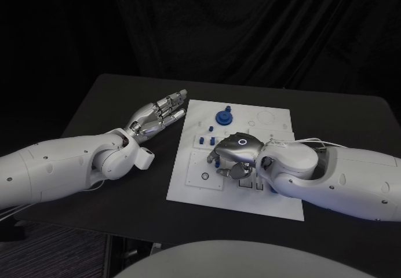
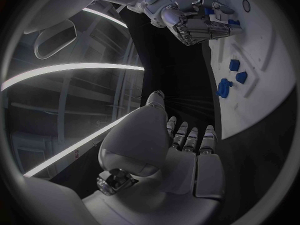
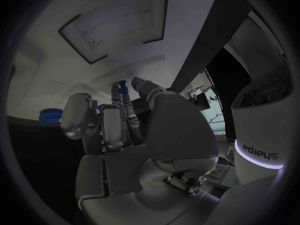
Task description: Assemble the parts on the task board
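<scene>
Your white board [image 1: 276, 124] lies flat in the middle of the black desk [image 1: 109, 98], its long side running away from you. Near its far edge stands a round blue part [image 1: 224, 117], upright and clear of both arms. Just nearer than it, small blue parts [image 1: 206, 141] sit in a short row on the board, right beside your right robot hand [image 1: 234, 155].

That right robot hand hovers low over the middle of the board, palm down, fingers curled inward. In the right wrist view a slim blue peg [image 3: 124, 89] rises just beyond the fingertips [image 3: 116, 92], touching or nearly touching them; you cannot tell whether it is pinched or merely standing behind them. The hand and forearm cover the board's near right portion, hiding whatever lies beneath.

Your left robot hand [image 1: 159, 119] hovers off the board, just beside its left edge, fingers straight and slightly apart, holding nothing. In the left wrist view three blue parts [image 2: 232, 77] lie on the board beyond those fingers, well apart from them.

A circular recess [image 1: 268, 117] marks the board's far right corner.
</scene>
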Robot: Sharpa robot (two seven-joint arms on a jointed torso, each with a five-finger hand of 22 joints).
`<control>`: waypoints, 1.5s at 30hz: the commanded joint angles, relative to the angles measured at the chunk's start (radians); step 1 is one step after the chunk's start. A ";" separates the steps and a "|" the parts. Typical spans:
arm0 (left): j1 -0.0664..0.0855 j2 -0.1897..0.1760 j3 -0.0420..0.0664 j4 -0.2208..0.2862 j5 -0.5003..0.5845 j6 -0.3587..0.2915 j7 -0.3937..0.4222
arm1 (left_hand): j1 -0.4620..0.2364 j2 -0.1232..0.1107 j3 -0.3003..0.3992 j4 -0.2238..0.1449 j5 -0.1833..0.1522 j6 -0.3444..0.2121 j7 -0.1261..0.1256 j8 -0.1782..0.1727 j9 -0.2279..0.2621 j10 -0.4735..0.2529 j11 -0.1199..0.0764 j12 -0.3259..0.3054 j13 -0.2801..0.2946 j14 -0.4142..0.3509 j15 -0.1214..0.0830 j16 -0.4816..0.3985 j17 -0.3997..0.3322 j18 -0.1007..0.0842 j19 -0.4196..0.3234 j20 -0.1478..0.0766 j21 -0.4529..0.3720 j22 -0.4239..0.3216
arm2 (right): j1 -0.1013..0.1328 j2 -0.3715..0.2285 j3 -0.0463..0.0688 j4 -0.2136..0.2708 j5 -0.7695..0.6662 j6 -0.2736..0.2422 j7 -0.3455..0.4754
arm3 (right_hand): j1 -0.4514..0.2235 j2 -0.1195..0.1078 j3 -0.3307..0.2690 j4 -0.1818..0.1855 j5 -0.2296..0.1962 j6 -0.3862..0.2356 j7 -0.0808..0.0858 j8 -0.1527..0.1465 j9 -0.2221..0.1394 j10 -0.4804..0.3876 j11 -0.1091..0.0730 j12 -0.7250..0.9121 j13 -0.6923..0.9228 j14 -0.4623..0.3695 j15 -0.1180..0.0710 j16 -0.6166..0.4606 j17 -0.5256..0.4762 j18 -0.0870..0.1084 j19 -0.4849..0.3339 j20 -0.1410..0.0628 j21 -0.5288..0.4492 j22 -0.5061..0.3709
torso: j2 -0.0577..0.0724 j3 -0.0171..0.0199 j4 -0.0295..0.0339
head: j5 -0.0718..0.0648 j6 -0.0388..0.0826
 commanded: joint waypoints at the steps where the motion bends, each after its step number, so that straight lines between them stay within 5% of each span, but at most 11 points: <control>1: -0.002 0.002 0.001 0.000 -0.002 0.013 0.093 | 0.008 -0.001 0.002 -0.004 0.005 -0.002 0.004 -0.006 -0.001 -0.007 0.002 -0.005 -0.001 0.000 0.000 -0.007 -0.002 0.005 -0.004 0.006 0.002 0.001 | -0.003 0.000 -0.002 -0.002 -0.007 0.058 -0.032 | -0.012 -0.002 -0.025 0.008 -0.013 -0.016 -0.006 -0.002 -0.009 -0.029 0.004 0.001 0.001 -0.005 0.011 -0.007 -0.011 0.016 -0.013 0.005 -0.024 0.132 | -0.001 -0.0004 0.0012 | 0.000 0.000; 8: -0.003 0.003 0.001 -0.002 -0.002 0.014 0.092 | 0.009 0.000 0.002 -0.005 0.005 0.001 0.005 -0.006 -0.001 -0.007 0.002 -0.005 -0.001 0.000 0.001 -0.007 -0.002 0.005 -0.003 0.007 0.002 0.001 | -0.003 -0.010 -0.002 0.001 -0.007 0.010 -0.027 | -0.013 0.005 -0.103 0.035 -0.052 -0.066 -0.022 0.000 -0.036 -0.111 0.012 0.030 0.020 -0.018 0.018 -0.011 -0.026 0.022 -0.026 0.013 -0.061 0.122 | -0.002 0.0004 -0.0001 | 0.005 0.000; 15: -0.003 0.002 0.001 -0.001 -0.002 0.014 0.092 | 0.009 0.000 0.002 -0.005 0.005 0.001 0.005 -0.006 -0.001 -0.007 0.002 -0.005 -0.001 0.000 0.001 -0.007 -0.002 0.005 -0.003 0.007 0.002 0.001 | 0.009 -0.071 -0.001 0.048 -0.007 -0.145 0.002 | 0.002 0.014 -0.146 0.056 -0.057 -0.056 -0.021 0.012 -0.045 -0.138 0.011 0.072 0.036 -0.013 0.017 -0.003 -0.015 0.021 -0.019 0.014 -0.056 0.125 | -0.005 -0.0001 -0.0007 | 0.005 0.000; 24: -0.004 -0.004 0.001 0.001 -0.002 0.009 0.091 | 0.009 0.000 0.002 -0.005 0.005 0.001 0.005 -0.006 -0.001 -0.007 0.002 -0.005 -0.001 0.000 0.001 -0.007 -0.002 0.005 -0.003 0.007 0.002 0.001 | 0.141 -0.237 -0.001 0.163 0.133 -0.273 0.011 | 0.046 0.029 -0.153 0.061 -0.006 -0.034 0.001 0.016 -0.055 -0.148 0.009 0.141 0.062 -0.013 0.016 0.000 -0.014 0.020 -0.015 0.012 -0.056 0.127 | -0.004 -0.0037 -0.0023 | -0.005 0.000; 26: -0.004 -0.005 0.001 0.002 -0.002 0.009 0.089 | 0.010 0.000 0.002 -0.005 0.006 0.003 0.006 -0.005 0.000 -0.007 0.003 -0.005 -0.001 0.000 0.001 -0.007 -0.002 0.005 -0.003 0.008 0.002 0.002 | 0.173 -0.284 -0.001 0.188 0.169 -0.296 0.010 | 0.053 0.030 -0.158 0.069 -0.004 -0.012 0.008 0.023 -0.058 -0.086 -0.014 0.247 0.115 -0.013 0.000 0.000 -0.015 0.022 -0.015 0.000 -0.058 0.128 | -0.005 -0.0053 -0.0034 | -0.010 0.000; 29: -0.004 -0.005 0.001 0.002 -0.002 0.007 0.088 | 0.010 0.000 0.002 -0.005 0.006 0.003 0.006 -0.005 0.000 -0.007 0.003 -0.004 -0.001 0.000 0.002 -0.007 -0.002 0.005 -0.003 0.008 0.002 0.003 | 0.196 -0.337 -0.002 0.209 0.205 -0.319 0.005 | 0.071 0.030 -0.159 0.098 0.004 0.010 0.008 0.021 -0.076 -0.157 -0.058 0.566 0.332 -0.007 -0.038 -0.001 -0.011 0.020 -0.008 -0.037 -0.061 0.130 | -0.006 -0.0083 -0.0062 | -0.012 0.000; 31: -0.004 -0.004 0.001 0.001 -0.002 0.007 0.088 | 0.010 0.000 0.002 -0.005 0.006 0.003 0.006 -0.005 0.000 -0.007 0.003 -0.004 -0.001 0.000 0.002 -0.007 -0.002 0.005 -0.003 0.008 0.002 0.003 | 0.205 -0.364 -0.002 0.212 0.218 -0.318 -0.003 | 0.073 0.026 -0.162 0.112 -0.001 0.029 0.002 0.027 -0.078 -0.141 -0.073 0.733 0.453 -0.004 -0.050 -0.002 -0.009 0.020 -0.004 -0.047 -0.061 0.131 | -0.007 -0.0102 -0.0073 | -0.015 0.000; 35: -0.004 -0.001 0.001 -0.001 -0.002 0.009 0.087 | 0.010 0.000 0.002 -0.005 0.006 0.003 0.006 -0.005 0.000 -0.007 0.003 -0.004 -0.001 0.000 0.002 -0.007 -0.002 0.005 -0.003 0.008 0.002 0.003 | 0.210 -0.399 -0.002 0.204 0.230 -0.263 -0.046 | 0.063 0.022 -0.173 0.146 -0.016 0.085 -0.002 0.046 -0.067 0.169 -0.082 1.033 0.875 -0.001 -0.060 -0.005 -0.008 0.018 0.000 -0.056 -0.064 0.133 | -0.007 -0.0123 -0.0075 | -0.018 0.000; 37: -0.004 0.000 0.001 -0.003 -0.002 0.011 0.086 | 0.010 0.001 0.002 -0.005 0.006 0.003 0.006 -0.005 0.000 -0.007 0.003 -0.005 -0.001 0.000 0.002 -0.007 -0.002 0.005 -0.003 0.009 0.002 0.004 | 0.204 -0.413 -0.003 0.195 0.231 -0.223 -0.073 | 0.058 0.020 -0.177 0.156 -0.028 0.088 -0.002 0.046 -0.065 0.064 -0.081 1.004 0.807 -0.007 -0.058 -0.012 -0.021 0.022 -0.006 -0.056 -0.084 0.128 | -0.006 -0.0111 -0.0064 | -0.020 0.000; 39: -0.005 0.000 0.001 -0.003 -0.002 0.012 0.086 | 0.010 0.001 0.002 -0.005 0.006 0.003 0.006 -0.005 0.000 -0.007 0.003 -0.005 -0.001 0.000 0.002 -0.007 -0.002 0.005 -0.003 0.009 0.002 0.004 | 0.197 -0.421 -0.003 0.188 0.223 -0.200 -0.088 | 0.058 0.022 -0.173 0.173 -0.039 0.094 0.000 0.047 -0.061 -0.250 -0.074 0.819 0.549 -0.008 -0.053 -0.012 -0.019 0.022 -0.008 -0.052 -0.090 0.127 | -0.006 -0.0104 -0.0049 | -0.020 0.000; 45: -0.007 -0.002 0.001 -0.004 -0.002 0.012 0.087 | 0.010 0.001 0.002 -0.005 0.006 0.003 0.006 -0.005 0.000 -0.007 0.003 -0.005 -0.001 0.000 0.002 -0.007 -0.002 0.005 -0.003 0.009 0.002 0.004 | 0.163 -0.428 -0.003 0.158 0.161 -0.138 -0.116 | 0.084 0.003 -0.165 0.194 -0.039 0.070 0.006 0.029 -0.055 -0.225 -0.015 0.324 0.206 -0.002 -0.006 -0.009 -0.014 0.015 0.008 -0.013 -0.064 0.136 | -0.007 -0.0094 -0.0060 | -0.017 0.000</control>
